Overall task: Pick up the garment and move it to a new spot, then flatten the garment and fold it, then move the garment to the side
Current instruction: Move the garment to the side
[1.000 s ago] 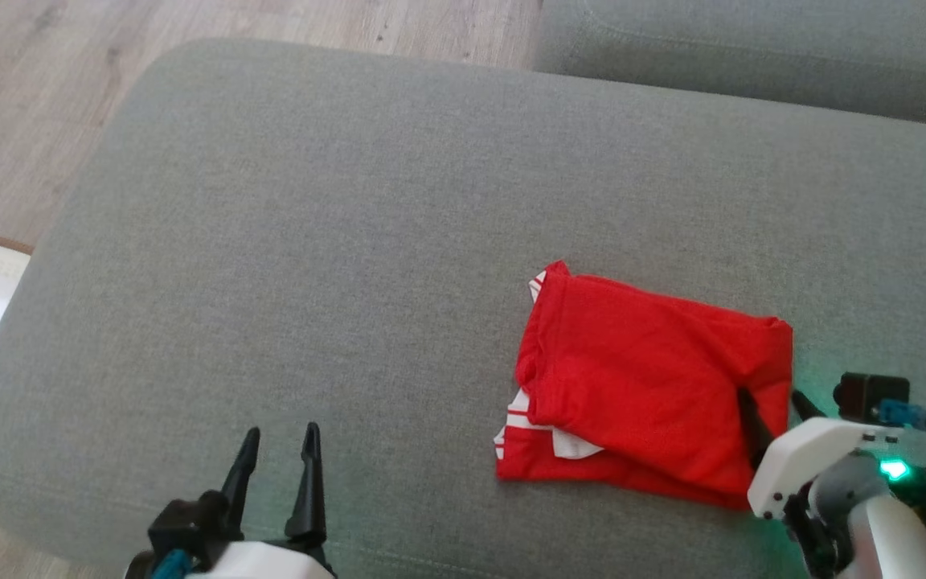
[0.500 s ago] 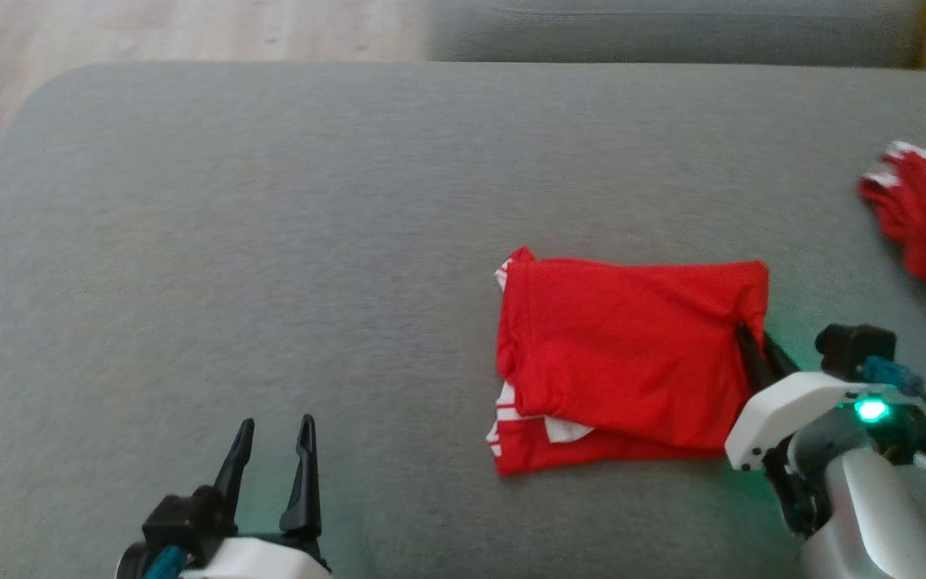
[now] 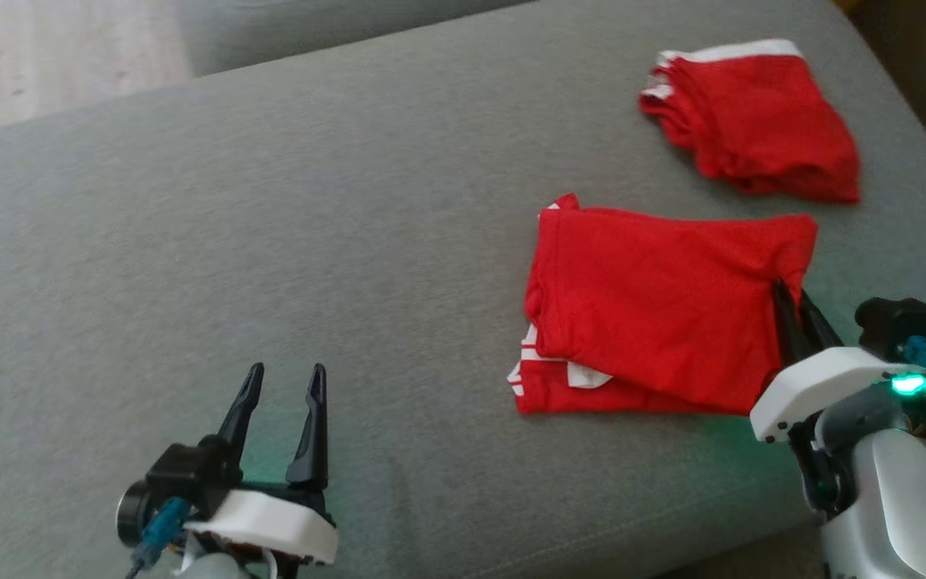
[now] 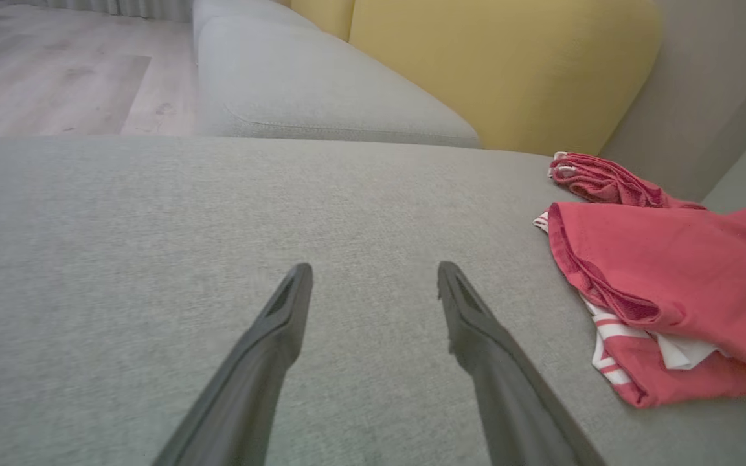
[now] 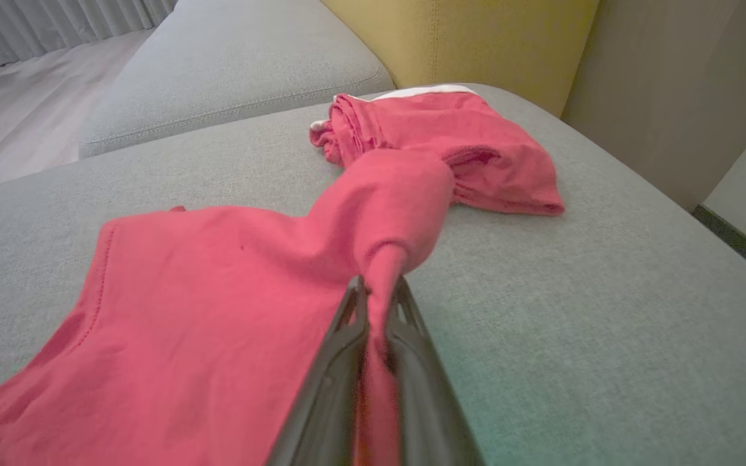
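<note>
Red folded garment (image 3: 656, 314) lies on our grey cushion (image 3: 270, 201), right of centre | our right gripper (image 3: 788, 291) pinches its right edge, corner seemingly lifted | our left gripper (image 3: 287, 370) spread wide, empty, well apart | second red pile (image 3: 752, 121) beyond

The left wrist view's right edge cuts off the folded garment (image 4: 684, 272); the right wrist view's bottom edge does too. We cannot tell how many layers the right gripper (image 3: 791, 299) pinches.
</note>
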Controlling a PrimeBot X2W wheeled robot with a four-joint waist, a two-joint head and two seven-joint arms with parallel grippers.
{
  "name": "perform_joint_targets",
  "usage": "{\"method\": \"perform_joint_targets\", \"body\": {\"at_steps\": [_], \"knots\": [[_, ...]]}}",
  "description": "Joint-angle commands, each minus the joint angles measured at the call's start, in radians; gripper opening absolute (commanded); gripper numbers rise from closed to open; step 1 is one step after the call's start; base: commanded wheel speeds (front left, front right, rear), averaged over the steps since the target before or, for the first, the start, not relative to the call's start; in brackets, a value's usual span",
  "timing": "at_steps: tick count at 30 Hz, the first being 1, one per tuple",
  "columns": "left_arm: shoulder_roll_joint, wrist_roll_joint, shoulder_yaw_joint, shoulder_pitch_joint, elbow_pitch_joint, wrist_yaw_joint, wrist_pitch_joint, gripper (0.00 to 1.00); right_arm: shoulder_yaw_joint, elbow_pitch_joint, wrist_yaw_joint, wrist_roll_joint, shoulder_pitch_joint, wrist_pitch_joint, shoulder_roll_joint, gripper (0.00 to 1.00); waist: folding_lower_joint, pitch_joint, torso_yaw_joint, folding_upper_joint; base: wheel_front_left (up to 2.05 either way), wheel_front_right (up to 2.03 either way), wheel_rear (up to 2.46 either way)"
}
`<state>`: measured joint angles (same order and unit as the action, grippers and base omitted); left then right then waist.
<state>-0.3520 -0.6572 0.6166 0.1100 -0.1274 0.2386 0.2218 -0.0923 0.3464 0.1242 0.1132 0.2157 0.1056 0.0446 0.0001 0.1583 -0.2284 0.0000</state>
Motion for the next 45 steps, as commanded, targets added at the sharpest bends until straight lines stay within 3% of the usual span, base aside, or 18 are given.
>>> {"method": "perform_joint_targets", "body": {"at_steps": [1,7,15,26,35,45], "knots": [[-0.016,0.013,-0.022,0.038,0.022,0.000,-0.001,1.00,0.029,-0.045,0.007,-0.005,0.036,-0.010,0.006,0.00,-0.0001,0.014,-0.048,0.0000,0.00,0.00,0.00],[-0.009,0.014,-0.006,0.033,0.018,0.001,-0.008,1.00,0.031,-0.059,0.007,-0.027,0.050,-0.003,0.006,0.00,-0.0001,-0.004,-0.030,0.0000,0.00,0.00,0.00],[0.001,0.004,-0.011,0.025,0.006,0.000,0.004,1.00,0.035,-0.093,0.007,-0.097,0.121,0.054,0.023,0.00,-0.0001,-0.034,0.061,0.0000,0.00,0.00,0.00],[0.009,-0.002,-0.027,0.000,-0.002,0.009,0.021,1.00,0.023,-0.046,0.007,-0.115,0.306,0.180,0.233,0.00,-0.0001,-0.013,0.222,0.0000,0.00,0.00,0.00],[0.001,0.006,-0.033,0.012,0.006,0.005,0.025,1.00,-0.053,0.043,0.007,-0.126,0.389,0.214,0.357,0.00,-0.0001,0.037,0.300,0.0000,0.00,0.00,0.00],[-0.004,0.019,-0.028,0.046,0.016,0.004,0.021,1.00,-0.192,0.137,0.007,-0.182,0.457,0.223,0.496,0.00,-0.0001,0.104,0.333,0.0000,0.00,0.00,0.00]]}}
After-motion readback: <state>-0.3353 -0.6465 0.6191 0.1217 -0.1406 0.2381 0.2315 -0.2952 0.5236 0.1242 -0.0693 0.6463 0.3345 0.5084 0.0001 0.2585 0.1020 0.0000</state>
